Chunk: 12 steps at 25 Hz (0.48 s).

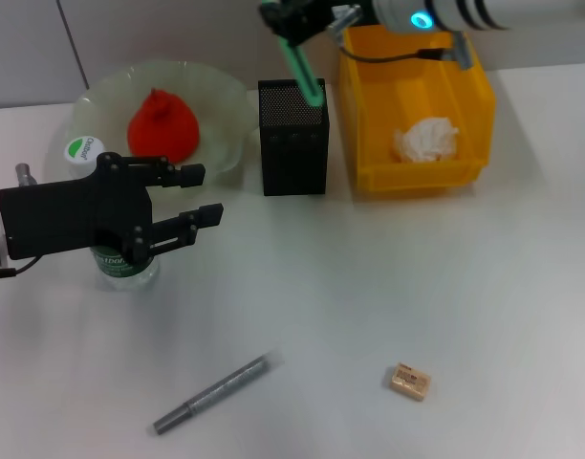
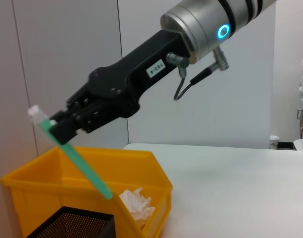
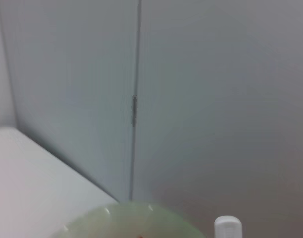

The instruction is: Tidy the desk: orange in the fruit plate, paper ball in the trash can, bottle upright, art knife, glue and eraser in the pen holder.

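Nearest us the glue [image 1: 212,393] and the eraser [image 1: 409,381] lie loose on the desk [image 1: 465,287], our last jobs; our right gripper [image 1: 291,21] pinches the art knife [image 1: 302,69], tilted above the pen holder [image 1: 292,150]; our left gripper [image 1: 192,196] gapes empty beside the upright bottle [image 1: 116,256]; orange [image 1: 162,124] sits in the fruit plate [image 1: 226,96], paper ball [image 1: 425,140] in the trash can [image 1: 465,96]

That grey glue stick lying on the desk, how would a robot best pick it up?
Probably from straight above, the fingers closing across the middle of the glue stick. It lies flat and diagonal on the desk, long and thin, so the fingers should turn square to its length.
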Motion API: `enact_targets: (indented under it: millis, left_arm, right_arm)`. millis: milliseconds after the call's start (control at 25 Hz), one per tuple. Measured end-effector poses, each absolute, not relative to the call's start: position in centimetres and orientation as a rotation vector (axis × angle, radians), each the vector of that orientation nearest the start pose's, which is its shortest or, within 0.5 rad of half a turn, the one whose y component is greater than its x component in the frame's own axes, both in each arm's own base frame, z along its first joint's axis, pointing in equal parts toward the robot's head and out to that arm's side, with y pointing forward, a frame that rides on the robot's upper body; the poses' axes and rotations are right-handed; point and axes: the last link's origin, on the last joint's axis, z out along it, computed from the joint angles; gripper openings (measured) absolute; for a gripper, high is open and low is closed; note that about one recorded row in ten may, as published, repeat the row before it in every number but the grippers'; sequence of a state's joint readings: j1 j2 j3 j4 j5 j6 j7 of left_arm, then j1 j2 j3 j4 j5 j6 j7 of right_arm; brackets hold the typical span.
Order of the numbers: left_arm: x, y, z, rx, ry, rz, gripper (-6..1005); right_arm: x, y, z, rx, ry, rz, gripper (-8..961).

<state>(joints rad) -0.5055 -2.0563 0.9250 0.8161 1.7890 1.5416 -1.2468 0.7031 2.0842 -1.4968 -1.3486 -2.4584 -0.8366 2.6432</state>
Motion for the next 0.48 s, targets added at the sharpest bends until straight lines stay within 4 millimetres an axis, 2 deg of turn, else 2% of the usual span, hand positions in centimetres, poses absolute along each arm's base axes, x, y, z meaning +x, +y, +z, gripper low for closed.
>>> enact_targets:
  millis: [40, 200, 480]
  left_arm:
    - [-22.3, 34.4, 1.4, -2.755, -0.145, -0.692, 479]
    - [-22.2, 34.5, 1.4, -2.755, -0.143, -0.691, 479]
    - [-22.1, 34.6, 1.4, -2.755, -0.139, -0.692, 478]
  right_arm:
    - [7.0, 43.4, -0.5, -2.350, 0.529, 0.332, 182]
    - [7.6, 43.9, -1.1, -2.354, 0.515, 0.356, 182]
    - [9.8, 44.6, -2.1, -2.316, 0.509, 0.315, 182]
